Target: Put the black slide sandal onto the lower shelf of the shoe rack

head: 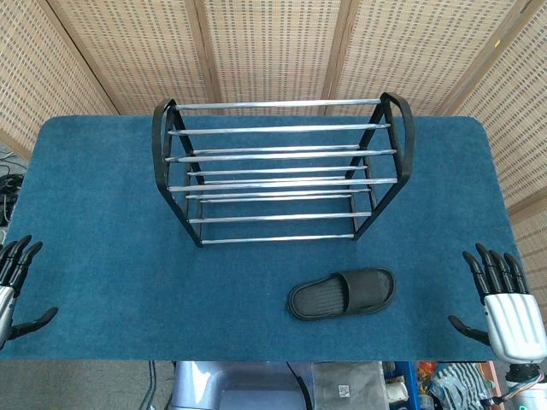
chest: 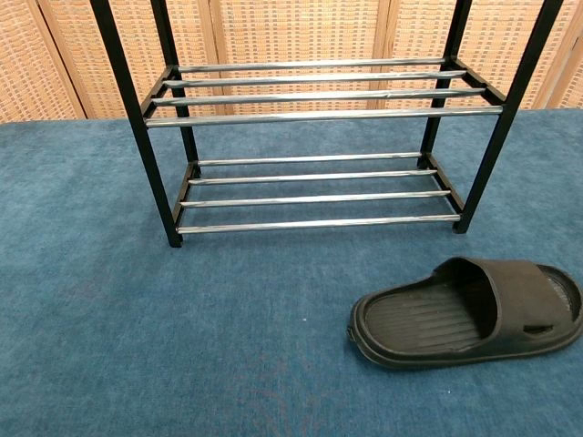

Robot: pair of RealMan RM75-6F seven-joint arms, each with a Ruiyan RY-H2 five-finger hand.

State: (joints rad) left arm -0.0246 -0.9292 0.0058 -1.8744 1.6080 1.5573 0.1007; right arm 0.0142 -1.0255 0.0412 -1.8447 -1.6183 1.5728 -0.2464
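Observation:
The black slide sandal (head: 342, 293) lies flat on the blue cloth in front of the shoe rack (head: 282, 171), toward the right, its heel pointing left; the chest view shows the sandal (chest: 469, 311) low on the right. The rack (chest: 319, 146) has black end frames and chrome bars; its lower shelf (chest: 314, 191) holds nothing. My right hand (head: 504, 303) hovers at the table's front right corner, fingers spread and empty, well right of the sandal. My left hand (head: 15, 286) is at the front left edge, fingers apart, holding nothing. Neither hand shows in the chest view.
The blue table cloth (head: 111, 256) covers the whole table. Woven wicker screens (head: 273, 43) stand behind it. Clutter and cables (head: 359, 389) lie below the front edge of the table.

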